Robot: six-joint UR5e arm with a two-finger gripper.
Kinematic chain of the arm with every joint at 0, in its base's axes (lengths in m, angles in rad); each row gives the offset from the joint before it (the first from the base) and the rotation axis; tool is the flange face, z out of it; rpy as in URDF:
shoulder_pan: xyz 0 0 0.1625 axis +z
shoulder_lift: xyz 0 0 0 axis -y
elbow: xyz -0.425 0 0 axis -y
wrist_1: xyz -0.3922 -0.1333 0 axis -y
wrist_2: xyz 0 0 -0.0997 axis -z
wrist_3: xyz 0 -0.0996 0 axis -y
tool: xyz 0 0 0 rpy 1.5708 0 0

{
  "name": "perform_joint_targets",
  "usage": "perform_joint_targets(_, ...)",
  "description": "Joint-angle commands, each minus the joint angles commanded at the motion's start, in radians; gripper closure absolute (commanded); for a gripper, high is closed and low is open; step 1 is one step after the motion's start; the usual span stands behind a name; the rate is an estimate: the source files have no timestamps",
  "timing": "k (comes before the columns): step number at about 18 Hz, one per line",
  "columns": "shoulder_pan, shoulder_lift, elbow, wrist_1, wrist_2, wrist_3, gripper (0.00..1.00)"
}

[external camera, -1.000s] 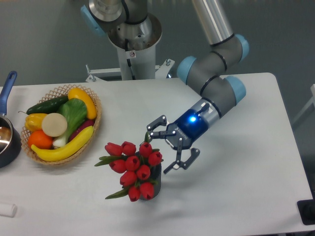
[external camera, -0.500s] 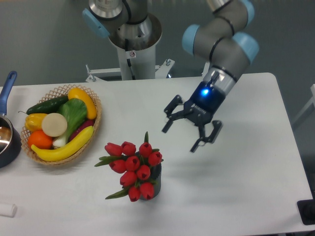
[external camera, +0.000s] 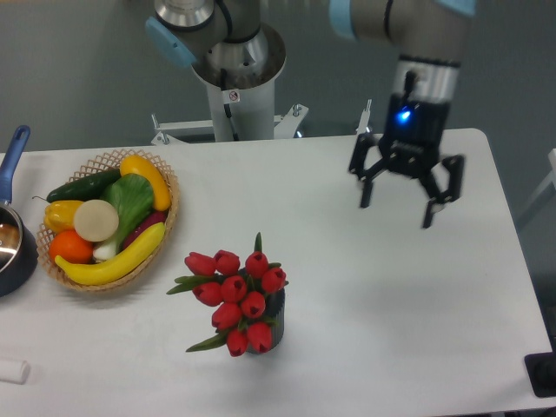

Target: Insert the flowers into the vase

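Note:
The flowers (external camera: pixel 234 295), a bunch of red tulip buds with green leaves, stand in the vase (external camera: pixel 273 317), a small dark cylinder near the table's front middle. Only a strip of the vase shows under the blooms on the right side. My gripper (external camera: pixel 397 214) is open and empty, pointing down, above the back right of the table, well away to the right of and behind the flowers.
A wicker basket (external camera: pixel 168 228) of fruit and vegetables sits at the left. A dark pot with a blue handle (external camera: pixel 14 152) is at the left edge. A small white object (external camera: pixel 13 371) lies at the front left. The robot's base (external camera: pixel 234 69) stands behind the table.
The open gripper has pulled away from the flowers, moving up and to the right to the back right of the table. The flowers and vase have stayed in place.

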Motion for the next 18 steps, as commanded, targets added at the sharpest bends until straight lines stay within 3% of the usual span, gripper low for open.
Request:
perform_joint_targets(4,0.005,-0.023,0.137,-0.258,0.164,0.285,0.0)
perform_joint_targets(6,0.017,-0.026,0.161,-0.325,0.187,0.387,0.0)
perform_joint_targets(11,0.089,-0.022,0.149,-0.41,0.191,0.574,0.0)
perform_joint_targets(18,0.09,-0.015,0.138,-0.41,0.181,0.576,0.0)
